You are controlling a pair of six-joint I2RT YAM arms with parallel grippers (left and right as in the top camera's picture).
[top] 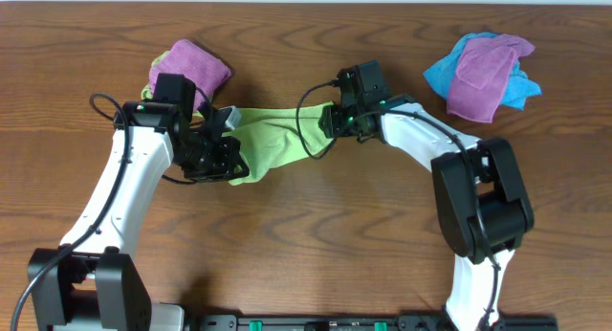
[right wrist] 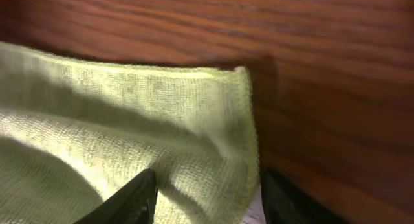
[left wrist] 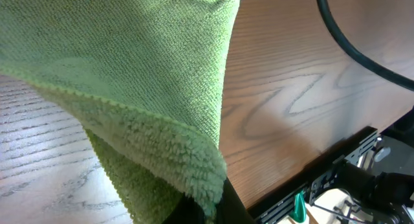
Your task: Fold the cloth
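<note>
**Cloth held by the left arm only**

Overhead: you see the cloth (top: pixel 273 140) extending above the brown wood table (top: pixel 316 235), from the left gripper (top: pixel 228 147) to the right gripper (top: pixel 330 121).
Left wrist: clamped on the cloth's edge.
Right wrist: cloth lies between the fingers (right wrist: pixel 132 198), which are still open.

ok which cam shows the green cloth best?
Overhead: it shows the lime-green cloth nearly whole, extending from the left hand to the right hand. Left wrist shows only a draped fold close up; right wrist only one corner lying between its fingers.
</note>
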